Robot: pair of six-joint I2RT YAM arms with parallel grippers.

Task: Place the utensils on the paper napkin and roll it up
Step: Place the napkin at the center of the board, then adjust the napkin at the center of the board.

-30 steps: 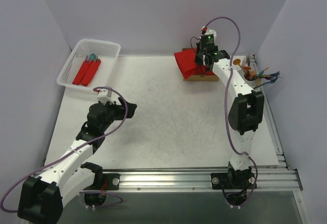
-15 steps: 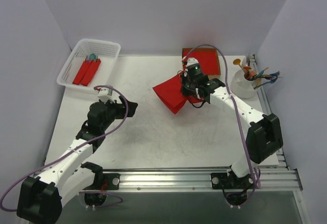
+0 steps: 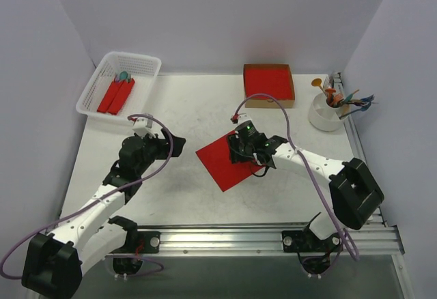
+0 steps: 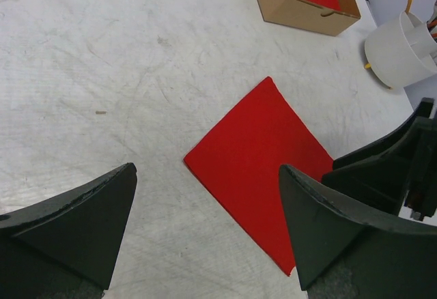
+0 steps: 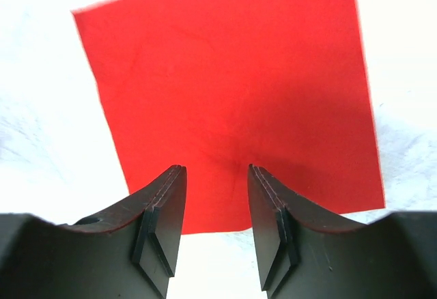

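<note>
Paper napkin: the thin, bright-red square paper napkin [image 3: 220, 164] lies flat and unrolled near the middle of the scuffed white table [image 3: 184, 108], turned corner-on to the arms.
Right claw: the right gripper [image 3: 246, 149] points down over the sheet's far right part. Its jaws are parted with red paper showing in the gap, and they clamp nothing. A faint pucker in the paper sits between the fingertips.
Left claw: the left gripper [image 3: 172, 142] hangs above bare table just left of the sheet, its jaws spread wide and holding nothing.
Utensils: the slim coloured and silver-grey utensils [image 3: 339, 98] stand in a round white cup [image 3: 323, 115] at the far right edge, well apart from the sheet.
Box: a brown cardboard box [image 3: 269, 67] holding a red stack sits at the far edge.
Basket: a white plastic basket [image 3: 102, 74] in the far left corner holds slim red rolls [image 3: 115, 96].
</note>
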